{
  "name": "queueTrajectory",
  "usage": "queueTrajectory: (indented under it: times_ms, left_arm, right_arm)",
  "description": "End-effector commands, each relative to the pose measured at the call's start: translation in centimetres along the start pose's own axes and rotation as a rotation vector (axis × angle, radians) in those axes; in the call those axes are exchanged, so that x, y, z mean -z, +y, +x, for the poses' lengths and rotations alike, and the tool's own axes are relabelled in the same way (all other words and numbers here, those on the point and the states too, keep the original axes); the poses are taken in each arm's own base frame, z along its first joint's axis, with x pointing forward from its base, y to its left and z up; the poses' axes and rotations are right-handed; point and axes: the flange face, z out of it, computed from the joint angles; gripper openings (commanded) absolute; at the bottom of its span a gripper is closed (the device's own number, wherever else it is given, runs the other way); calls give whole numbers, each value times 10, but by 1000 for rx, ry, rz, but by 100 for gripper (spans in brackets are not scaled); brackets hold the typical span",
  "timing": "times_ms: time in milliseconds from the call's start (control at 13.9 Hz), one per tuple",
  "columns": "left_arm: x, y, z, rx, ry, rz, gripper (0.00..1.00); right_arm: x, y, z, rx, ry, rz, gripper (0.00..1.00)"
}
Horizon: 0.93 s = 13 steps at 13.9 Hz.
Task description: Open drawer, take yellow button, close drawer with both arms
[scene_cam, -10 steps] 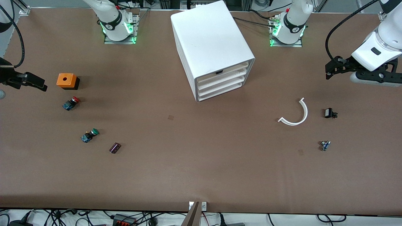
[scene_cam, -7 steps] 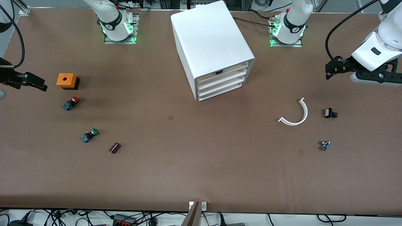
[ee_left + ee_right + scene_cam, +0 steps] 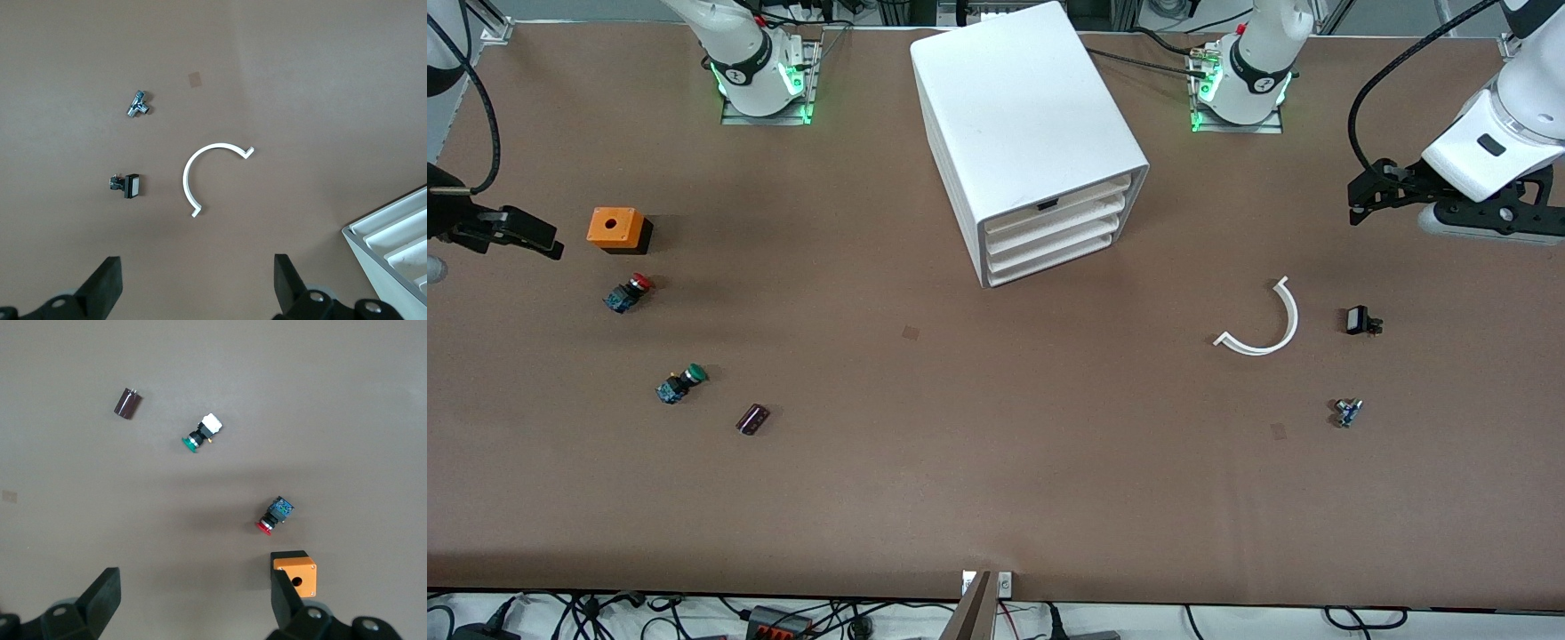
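Note:
The white cabinet [image 3: 1032,116] stands at the table's middle near the robot bases. Its four drawer fronts sit flush, and the uppermost drawer [image 3: 1067,197] is shut. A corner of the cabinet shows in the left wrist view [image 3: 393,233]. The orange-yellow button is hidden. My left gripper [image 3: 1359,200] hangs open and empty in the air at the left arm's end of the table, also seen in its wrist view [image 3: 197,287]. My right gripper [image 3: 538,240] hangs open and empty over the right arm's end, beside an orange box, also seen in its wrist view [image 3: 193,600].
At the right arm's end lie an orange box [image 3: 615,229], a red-capped button [image 3: 628,292], a green-capped button [image 3: 681,382] and a dark cylinder [image 3: 752,419]. At the left arm's end lie a white curved strip [image 3: 1267,322], a small black part [image 3: 1360,321] and a small metal part [image 3: 1348,412].

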Motion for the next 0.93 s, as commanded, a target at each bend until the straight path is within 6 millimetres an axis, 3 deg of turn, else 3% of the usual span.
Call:
queueTrajectory:
  times_ms: [0, 143, 287, 502, 574, 717, 861]
  left_arm:
    - [8, 3, -5, -14, -10, -13, 100]
    - [8, 25, -18, -56, -121, -26, 100]
    - [-4, 43, -29, -83, -254, -109, 100]
    - [-23, 57, -30, -117, -362, -219, 100]
    - [-31, 59, -26, -167, -374, -248, 100]
    - [-71, 68, -6, -297, -416, -406, 100]
    - [-109, 78, 12, -310, -457, -586, 100]
  right_arm:
    - [-9, -37, 3, 62, -4, 6, 100]
    - [-11, -70, 6, 109, 21, 17, 100]
    - [-17, -91, 11, 131, 20, 54, 100]
    - [-16, -119, 15, 159, 26, 104, 100]
    - [-17, -138, 14, 190, 27, 104, 100]
    - [-13, -161, 12, 225, 40, 113, 100]
    - [-12, -184, 13, 252, 49, 142, 100]
